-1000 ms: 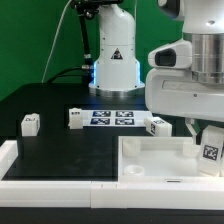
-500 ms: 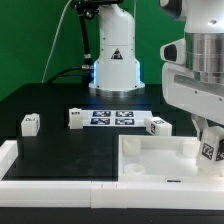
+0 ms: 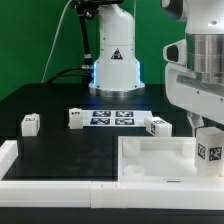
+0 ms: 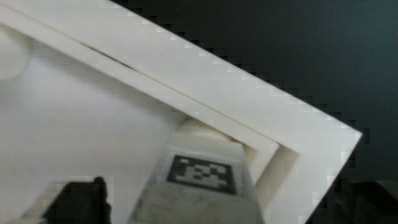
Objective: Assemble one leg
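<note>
The pincer (image 3: 205, 133) is at the exterior view's right. It is open and has let go of the leg (image 3: 210, 153). The leg stands upright right under the pincer, with its black-and-white tag facing out. In the wrist view the leg (image 4: 205, 172) is low in a corner of the white panel (image 4: 196, 80), close to the rim. I cannot tell if it touches the panel (image 3: 150, 150). 3 other small blocks (image 3: 29, 124) (image 3: 76, 118) (image 3: 159, 126) sit on the black table (image 3: 60, 150), well apart from the pincer, near the marker board (image 3: 110, 117).
</note>
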You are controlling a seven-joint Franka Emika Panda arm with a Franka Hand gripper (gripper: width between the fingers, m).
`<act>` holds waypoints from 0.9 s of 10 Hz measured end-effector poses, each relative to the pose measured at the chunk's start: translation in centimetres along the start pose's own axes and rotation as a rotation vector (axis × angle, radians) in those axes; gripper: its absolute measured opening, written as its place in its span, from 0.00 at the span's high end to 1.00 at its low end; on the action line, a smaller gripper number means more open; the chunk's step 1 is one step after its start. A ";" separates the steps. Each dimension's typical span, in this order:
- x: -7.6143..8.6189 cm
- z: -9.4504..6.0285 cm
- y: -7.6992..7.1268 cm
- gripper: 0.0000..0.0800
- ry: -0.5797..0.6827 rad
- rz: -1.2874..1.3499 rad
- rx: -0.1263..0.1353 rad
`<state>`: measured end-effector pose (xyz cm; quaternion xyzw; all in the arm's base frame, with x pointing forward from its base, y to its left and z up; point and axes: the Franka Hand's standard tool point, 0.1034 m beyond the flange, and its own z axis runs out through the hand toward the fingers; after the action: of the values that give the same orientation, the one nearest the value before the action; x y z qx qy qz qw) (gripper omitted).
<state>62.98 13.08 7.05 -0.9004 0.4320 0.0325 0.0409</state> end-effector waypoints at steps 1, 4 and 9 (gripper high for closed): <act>-0.1 0.0 0.0 0.19 0.001 -0.139 -0.002; 0.4 -0.6 -0.3 0.19 0.000 -0.599 -0.023; 0.7 -0.5 -0.1 0.19 0.011 -1.087 -0.044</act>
<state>63.50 12.56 7.52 -0.9948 -0.0966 0.0112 0.0305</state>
